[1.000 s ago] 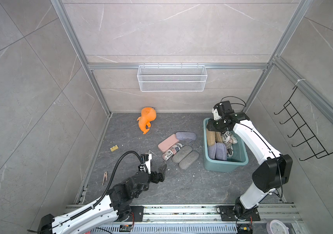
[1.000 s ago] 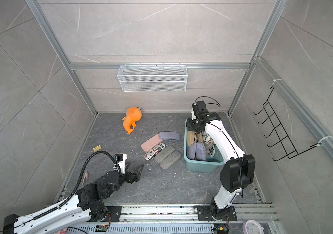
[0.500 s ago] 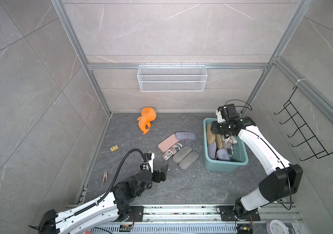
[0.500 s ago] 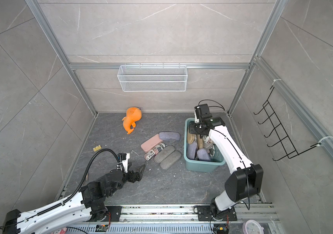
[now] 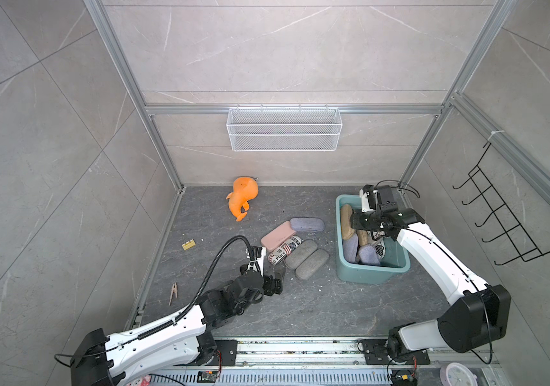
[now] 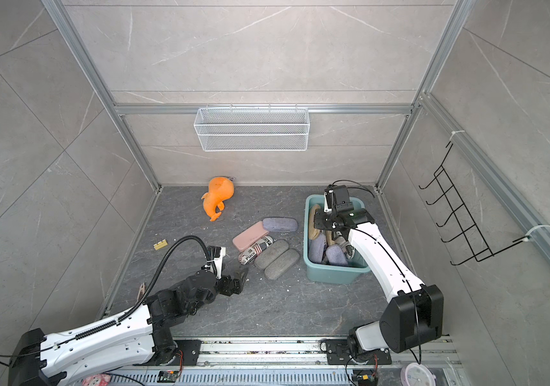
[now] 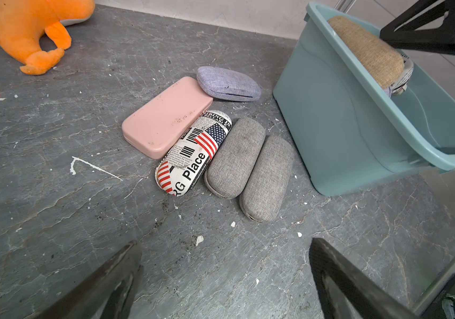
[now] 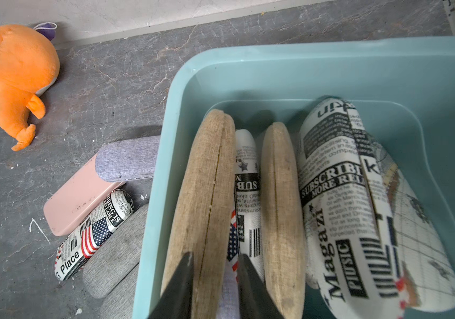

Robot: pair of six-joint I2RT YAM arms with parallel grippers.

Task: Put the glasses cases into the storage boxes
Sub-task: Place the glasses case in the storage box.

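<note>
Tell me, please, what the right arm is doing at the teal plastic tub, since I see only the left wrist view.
Observer: The right gripper has its fingers either side of a tan fabric oblong case standing on edge in the teal rectangular plastic tub; whether they clamp it, I cannot tell.
Operator: What stands next to that case?
Observer: A second tan fabric case, also on edge, with a newspaper-print case between the two.
Operator: Is anything loose lying outside my frame?
Observer: A wooden clothespin and a small yellow block lie on the dark stone floor.
</note>
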